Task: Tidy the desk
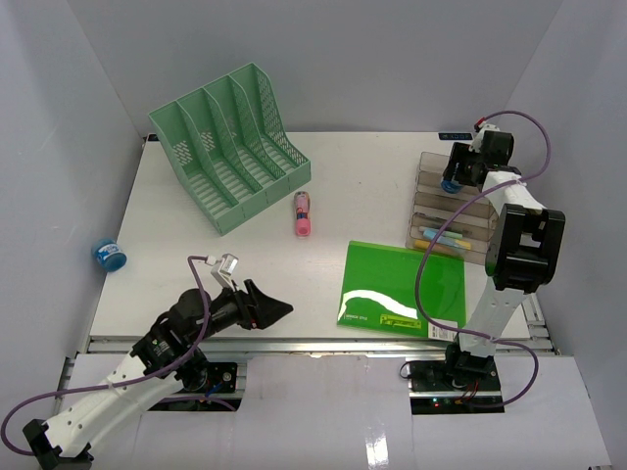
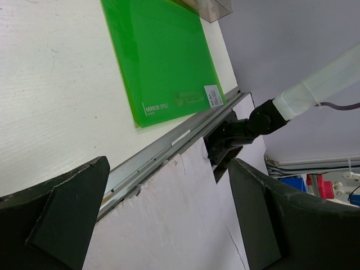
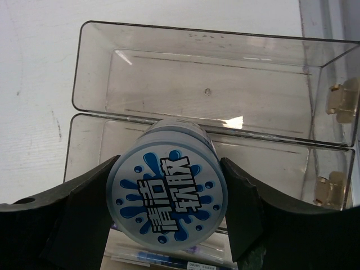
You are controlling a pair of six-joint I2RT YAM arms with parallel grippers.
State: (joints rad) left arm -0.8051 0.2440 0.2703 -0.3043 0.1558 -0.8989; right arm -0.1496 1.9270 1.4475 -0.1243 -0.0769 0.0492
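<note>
Desk tidy: right claw has a tub over the organiser, left claw idle.

Top: the desk (image 1: 196, 264) is a fixed, stiff white slab with things on it to grip. It looks smooth, so I'd expect loose items to slide; grab the items, not the top. At far right the right gripper (image 1: 453, 182) sits above the clear acrylic organiser (image 1: 423, 162), clamped on a round blue-label tub (image 1: 449, 186). The left gripper (image 1: 269, 305) hovers over the near-left desk, jaws wide and empty. Green file rack (image 1: 230, 147) far left, pink marker (image 1: 303, 214) mid, green folder (image 1: 402, 289) near right, second blue tub (image 1: 109, 255) by the left wall. Left wrist: desk and front rail (image 2: 169, 147) lie below the spread jaws, nothing between them. Right wrist: tub held squarely across its sides, over the organiser's bins, bare desk alongside.
</note>
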